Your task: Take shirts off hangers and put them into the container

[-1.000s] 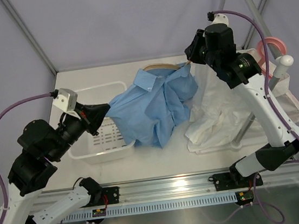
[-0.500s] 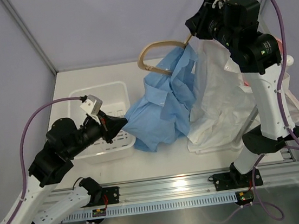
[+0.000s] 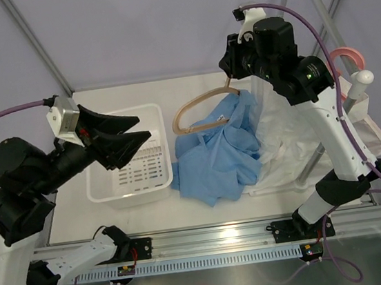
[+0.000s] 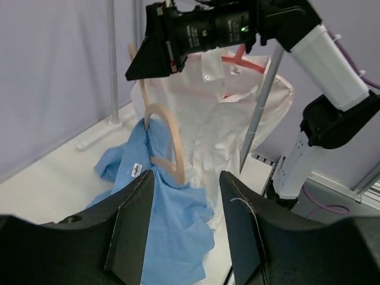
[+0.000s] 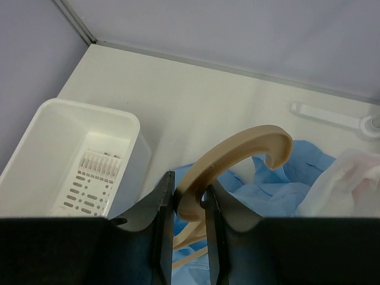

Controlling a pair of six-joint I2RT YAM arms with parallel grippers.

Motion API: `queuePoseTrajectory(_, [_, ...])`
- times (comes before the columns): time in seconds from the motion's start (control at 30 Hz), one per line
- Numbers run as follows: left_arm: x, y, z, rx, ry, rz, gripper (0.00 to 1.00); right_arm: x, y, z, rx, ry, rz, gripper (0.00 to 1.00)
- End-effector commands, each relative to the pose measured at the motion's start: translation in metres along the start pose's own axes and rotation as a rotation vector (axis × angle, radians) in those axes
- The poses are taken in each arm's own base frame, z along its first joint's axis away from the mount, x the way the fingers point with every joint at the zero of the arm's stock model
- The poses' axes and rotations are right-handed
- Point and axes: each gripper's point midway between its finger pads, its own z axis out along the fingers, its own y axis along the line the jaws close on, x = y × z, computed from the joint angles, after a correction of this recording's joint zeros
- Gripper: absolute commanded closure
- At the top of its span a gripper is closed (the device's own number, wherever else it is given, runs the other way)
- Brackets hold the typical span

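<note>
The tan hanger [image 5: 237,148] is gripped at its hook by the right tool [image 5: 189,199], above the blue shirt [image 3: 213,160]. The left tool [image 4: 185,196] is held open and empty near the container [image 3: 121,116].

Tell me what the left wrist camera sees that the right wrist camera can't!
Only the left wrist view shows the left claw, open and empty, and the right arm with its white body. Only the right wrist view shows the white tub. Both show the tan hanger pinched in the right claw, the blue shirt below it, and some of the white shirt.
</note>
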Motion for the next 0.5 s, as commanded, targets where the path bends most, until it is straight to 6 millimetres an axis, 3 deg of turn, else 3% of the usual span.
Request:
queuePoseTrajectory(0.0, [0.012,-0.012,0.007,0.091,0.072,0.010,0.48,-0.022,0.013,-0.030,-0.045,-0.089,-0.078,1.00])
queuePoseTrajectory(0.47, [0.033,-0.003,0.042,0.102,0.120,-0.062,0.48,-0.013,0.047,-0.026,-0.101,-0.069,-0.115,1.00])
